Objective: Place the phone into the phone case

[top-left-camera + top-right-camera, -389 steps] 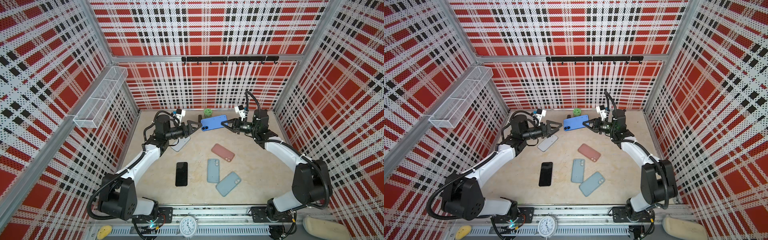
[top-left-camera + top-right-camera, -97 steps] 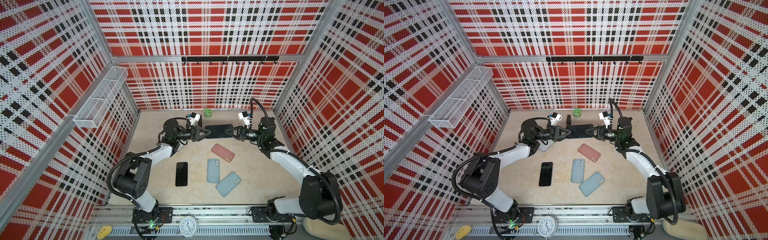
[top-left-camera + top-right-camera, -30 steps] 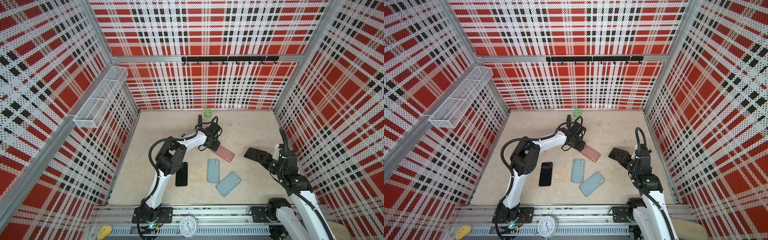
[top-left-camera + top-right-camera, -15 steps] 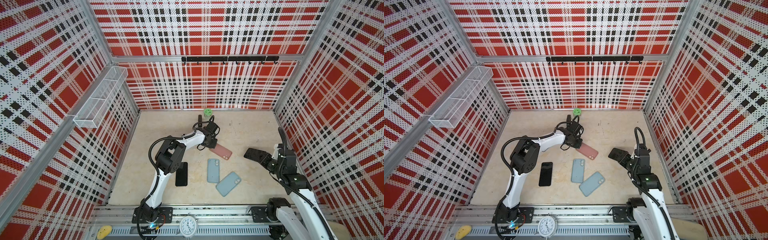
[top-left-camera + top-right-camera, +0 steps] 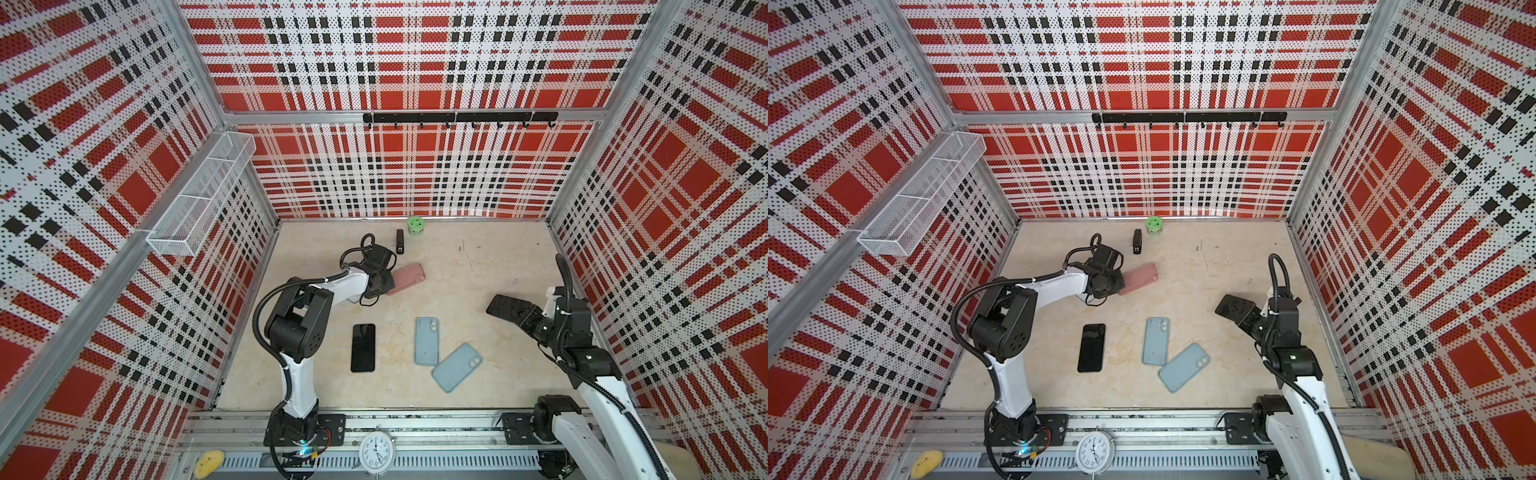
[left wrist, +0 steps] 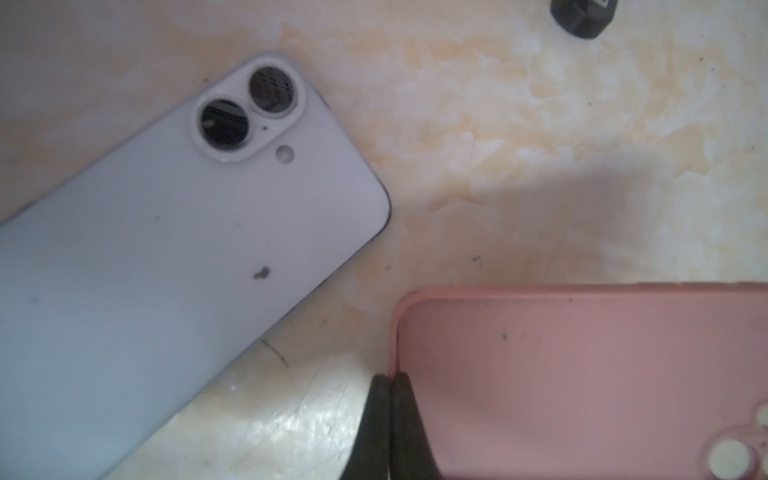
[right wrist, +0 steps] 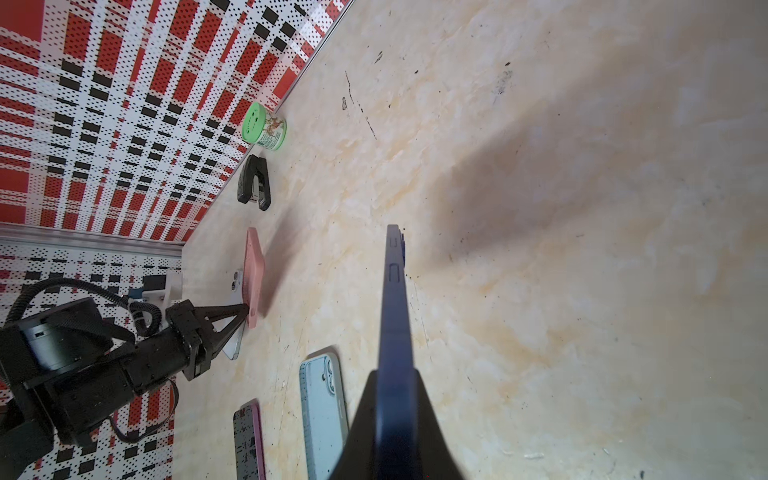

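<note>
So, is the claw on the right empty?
No, the right claw is shut on a dark blue phone, seen edge-on from its wrist camera.

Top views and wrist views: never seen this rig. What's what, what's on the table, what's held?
Two white robot arms stand in a plaid-walled cell. Both top views come from one overhead stereo camera; each wrist view comes from a camera on an arm. The left hand is shut on the rim of the pink case, beside a white phone. The right hand holds a dark blue phone above the table. On the table lie a black phone, a light blue case, a second one, a stapler and a green jar.
</note>
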Tool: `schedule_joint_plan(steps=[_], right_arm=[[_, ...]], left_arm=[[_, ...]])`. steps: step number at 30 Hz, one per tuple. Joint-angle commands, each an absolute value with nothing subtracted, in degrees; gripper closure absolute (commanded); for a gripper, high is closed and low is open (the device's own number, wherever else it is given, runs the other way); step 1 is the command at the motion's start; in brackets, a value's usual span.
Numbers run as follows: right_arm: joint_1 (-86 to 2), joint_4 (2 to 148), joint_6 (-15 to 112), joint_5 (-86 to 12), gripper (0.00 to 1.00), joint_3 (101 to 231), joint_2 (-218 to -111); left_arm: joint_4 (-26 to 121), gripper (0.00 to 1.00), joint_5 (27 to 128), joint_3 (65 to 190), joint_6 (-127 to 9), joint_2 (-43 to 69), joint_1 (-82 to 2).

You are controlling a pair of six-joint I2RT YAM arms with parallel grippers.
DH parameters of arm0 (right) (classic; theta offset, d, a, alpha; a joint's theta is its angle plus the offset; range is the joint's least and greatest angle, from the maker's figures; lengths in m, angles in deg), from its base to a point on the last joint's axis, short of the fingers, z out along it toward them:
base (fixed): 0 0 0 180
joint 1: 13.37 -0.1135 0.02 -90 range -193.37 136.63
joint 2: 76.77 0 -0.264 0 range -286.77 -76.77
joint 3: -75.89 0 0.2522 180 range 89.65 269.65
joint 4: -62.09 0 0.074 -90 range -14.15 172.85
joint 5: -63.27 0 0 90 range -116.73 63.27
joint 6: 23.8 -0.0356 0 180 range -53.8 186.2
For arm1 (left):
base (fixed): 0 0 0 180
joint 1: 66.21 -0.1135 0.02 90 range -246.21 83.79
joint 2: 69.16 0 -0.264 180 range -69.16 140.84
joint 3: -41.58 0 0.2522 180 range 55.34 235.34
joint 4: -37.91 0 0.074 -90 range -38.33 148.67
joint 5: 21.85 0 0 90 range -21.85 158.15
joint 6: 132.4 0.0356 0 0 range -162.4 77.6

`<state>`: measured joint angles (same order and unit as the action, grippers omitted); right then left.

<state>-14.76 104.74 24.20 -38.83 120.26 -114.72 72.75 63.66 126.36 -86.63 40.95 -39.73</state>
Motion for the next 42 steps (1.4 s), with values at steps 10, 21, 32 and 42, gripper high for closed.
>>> schedule_joint_plan(steps=[10,21,32,42], right_arm=[[-14.53,100.57,25.39,-39.92,1.00,121.28,-113.58],[-14.49,97.03,25.31,-43.35,1.00,120.43,-115.32],[-14.56,96.01,25.57,-46.89,1.00,122.55,-117.01],[-14.50,96.77,25.76,-47.29,1.00,123.13,-117.89]], left_arm=[[75.22,0.33,50.93,129.31,-86.87,37.70,-32.55],[84.35,0.13,43.51,139.49,-37.28,33.51,-21.65],[89.24,0.13,72.10,148.05,-22.98,40.00,-28.62],[93.77,0.19,75.59,156.79,-19.51,53.92,-34.57]])
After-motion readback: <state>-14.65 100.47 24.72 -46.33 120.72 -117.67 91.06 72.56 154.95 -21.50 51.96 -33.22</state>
